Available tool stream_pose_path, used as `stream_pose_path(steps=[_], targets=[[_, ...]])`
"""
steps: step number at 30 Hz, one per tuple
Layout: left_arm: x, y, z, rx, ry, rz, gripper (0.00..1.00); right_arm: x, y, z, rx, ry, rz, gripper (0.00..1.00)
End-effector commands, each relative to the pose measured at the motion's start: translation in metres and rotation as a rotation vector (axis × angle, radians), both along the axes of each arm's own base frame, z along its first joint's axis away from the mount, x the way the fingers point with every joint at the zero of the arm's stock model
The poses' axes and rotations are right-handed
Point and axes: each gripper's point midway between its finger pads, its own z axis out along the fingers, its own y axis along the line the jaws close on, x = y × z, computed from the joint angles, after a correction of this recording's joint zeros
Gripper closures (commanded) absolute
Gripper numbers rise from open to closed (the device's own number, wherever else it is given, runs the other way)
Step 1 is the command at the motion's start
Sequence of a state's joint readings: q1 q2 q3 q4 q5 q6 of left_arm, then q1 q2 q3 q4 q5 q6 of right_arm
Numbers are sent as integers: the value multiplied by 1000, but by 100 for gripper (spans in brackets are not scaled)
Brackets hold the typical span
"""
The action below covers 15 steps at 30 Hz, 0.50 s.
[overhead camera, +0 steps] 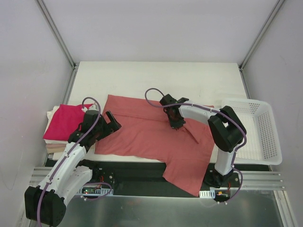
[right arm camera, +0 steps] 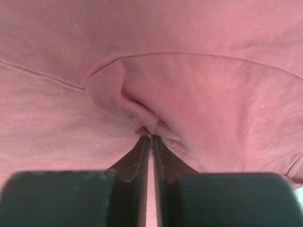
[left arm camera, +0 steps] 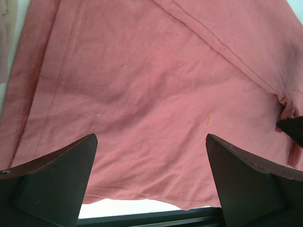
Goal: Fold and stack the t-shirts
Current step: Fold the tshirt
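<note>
Right gripper (right arm camera: 151, 138): pressed together, pinching a fold of the salmon shirt (overhead camera: 151, 139).
Left gripper (left arm camera: 151, 146): spread wide above the salmon shirt.

From where I stand, nothing carries readable writing: no labels, brand names, numbers or signs anywhere.

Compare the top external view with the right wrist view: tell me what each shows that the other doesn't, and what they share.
Only top external: the folded magenta-red t-shirt on the cream t-shirts at the left, the white mesh basket at the right, and the left claw, open at the salmon t-shirt's left edge. Only right wrist: the close-up of cloth puckering into a ridge where the fingers pinch it. Both: the salmon t-shirt and the right claw shut on it.
</note>
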<state>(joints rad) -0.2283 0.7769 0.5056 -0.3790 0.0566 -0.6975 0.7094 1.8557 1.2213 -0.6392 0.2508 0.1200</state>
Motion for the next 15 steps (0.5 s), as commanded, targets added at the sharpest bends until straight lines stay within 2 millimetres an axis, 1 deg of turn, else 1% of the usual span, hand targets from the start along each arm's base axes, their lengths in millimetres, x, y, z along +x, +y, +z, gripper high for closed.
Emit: stream_pose_path(steps=[1, 4, 5, 7, 8, 9, 10, 11, 14, 15], targets=[[1, 7, 6, 23, -11, 31, 1, 6, -3, 12, -19, -39, -32, 98], [-1, 8, 6, 26, -13, 34, 1, 1, -1, 21, 8, -33, -24, 99], [-1, 8, 7, 25, -18, 34, 1, -4, 0, 28, 22, -26, -16, 99], [-2, 8, 8, 23, -19, 31, 1, -15, 8, 35, 73, 11, 11, 99], [-2, 8, 9, 24, -23, 33, 1, -20, 11, 43, 93, 17, 20, 98], [-2, 8, 8, 25, -21, 33, 1, -28, 16, 46, 123, 45, 31, 98], [-2, 8, 8, 25, -21, 33, 1, -31, 19, 50, 138, 55, 39, 97], [-2, 8, 9, 24, -24, 31, 0, -37, 19, 55, 141, 72, 49, 97], [-3, 9, 9, 28, -24, 30, 1, -45, 24, 63, 165, 98, 62, 96], [-3, 9, 11, 27, -28, 32, 1, -47, 28, 67, 184, 104, 73, 96]])
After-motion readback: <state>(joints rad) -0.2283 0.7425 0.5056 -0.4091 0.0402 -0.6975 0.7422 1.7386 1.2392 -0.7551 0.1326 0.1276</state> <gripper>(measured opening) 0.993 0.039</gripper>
